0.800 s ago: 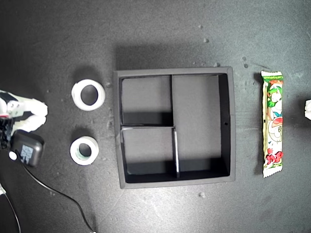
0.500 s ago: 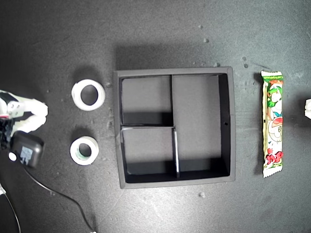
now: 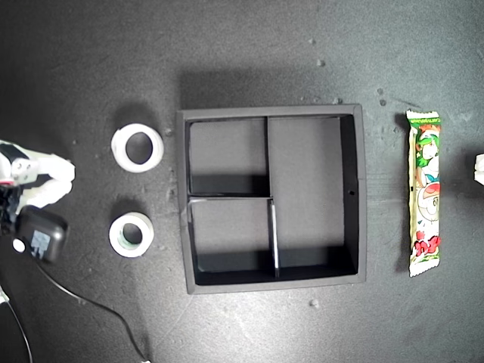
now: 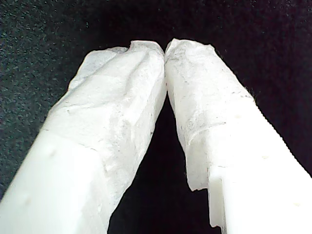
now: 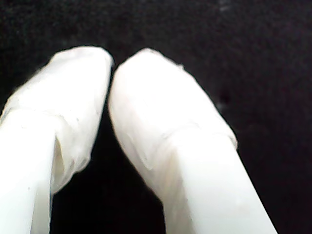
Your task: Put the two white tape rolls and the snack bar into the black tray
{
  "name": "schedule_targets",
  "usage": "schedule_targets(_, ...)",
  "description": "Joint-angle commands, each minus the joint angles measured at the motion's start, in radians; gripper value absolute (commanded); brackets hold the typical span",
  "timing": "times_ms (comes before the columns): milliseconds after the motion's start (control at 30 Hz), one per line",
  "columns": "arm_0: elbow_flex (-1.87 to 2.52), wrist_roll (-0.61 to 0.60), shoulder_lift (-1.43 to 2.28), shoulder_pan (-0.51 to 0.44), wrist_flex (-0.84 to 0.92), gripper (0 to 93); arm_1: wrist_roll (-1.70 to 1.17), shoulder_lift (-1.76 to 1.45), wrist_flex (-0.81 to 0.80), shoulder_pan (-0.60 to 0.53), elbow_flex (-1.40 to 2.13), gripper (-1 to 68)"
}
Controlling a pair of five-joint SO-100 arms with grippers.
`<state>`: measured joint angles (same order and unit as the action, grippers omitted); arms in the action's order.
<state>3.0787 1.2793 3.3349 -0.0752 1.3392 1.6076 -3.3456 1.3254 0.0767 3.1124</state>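
Note:
The black tray sits in the middle of the dark mat, its compartments holding nothing. Two white tape rolls lie apart from it on the exterior view's left: one farther back, one nearer with a greyish inside. The snack bar lies lengthwise on the exterior view's right of the tray. My first gripper is shut, tips touching over bare mat. My second gripper is shut too, with nothing in it. The wrist views do not show which arm is which.
An arm's white gripper with a black camera module and cable shows at the exterior view's left edge, beside the rolls. A white gripper tip pokes in at the exterior view's right edge. Small crumbs dot the mat.
The black module on the arm at the exterior view's left has shifted slightly toward that edge. The rolls, tray and snack bar have not moved.

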Motion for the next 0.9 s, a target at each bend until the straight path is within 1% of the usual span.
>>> schedule_targets(0,0.060,-0.071,0.051,-0.071,-0.169,0.0,-0.307,-0.005,-0.103,0.029,0.012,-0.3)
schedule_targets(67,0.060,-0.123,0.049,-0.104,-0.299,0.0,-0.337,-0.005,-0.175,0.040,0.012,-0.5)
schedule_targets(100,0.060,-0.133,0.049,-0.121,-0.371,0.0,-0.359,-0.005,-0.233,0.025,0.012,-0.5)
schedule_targets(200,0.060,-0.187,0.049,-0.164,-0.621,0.0,-0.451,-0.005,-0.459,0.009,0.012,-0.5)
schedule_targets(267,0.060,-0.190,0.049,-0.173,-0.747,0.0,-0.495,-0.005,-0.594,0.028,0.012,-0.5)
schedule_targets(333,0.060,-0.236,0.049,-0.169,-0.847,0.0,-0.518,-0.005,-0.684,0.051,0.012,-0.5)
schedule_targets(367,0.060,-0.241,0.049,-0.163,-0.885,0.0,-0.525,-0.005,-0.726,0.061,0.012,-0.5)
schedule_targets(467,0.060,-0.337,0.049,-0.160,-1.023,0.0,-0.620,-0.005,-0.891,0.063,0.012,-0.5)
schedule_targets(567,0.060,-0.462,0.049,-0.138,-1.172,0.0,-0.729,-0.005,-1.057,0.063,0.008,-0.5)
schedule_targets(600,0.060,-0.485,0.049,-0.126,-1.206,2.1,-0.747,-0.005,-1.072,0.066,-0.003,-0.4)
schedule_targets(633,0.060,-0.486,0.049,-0.110,-1.226,7.8,-0.764,-0.003,-1.072,0.066,-0.021,-0.4)
schedule_targets(700,0.054,-0.460,0.049,-0.072,-1.221,11.9,-0.795,0.009,-1.037,0.058,-0.077,-0.2)
schedule_targets(767,0.028,-0.417,0.051,-0.043,-1.137,13.3,-0.822,0.011,-0.957,0.048,-0.143,0.0)
schedule_targets(867,-0.057,-0.362,0.025,-0.003,-0.934,13.2,-0.842,0.018,-0.834,0.038,-0.229,2.2)
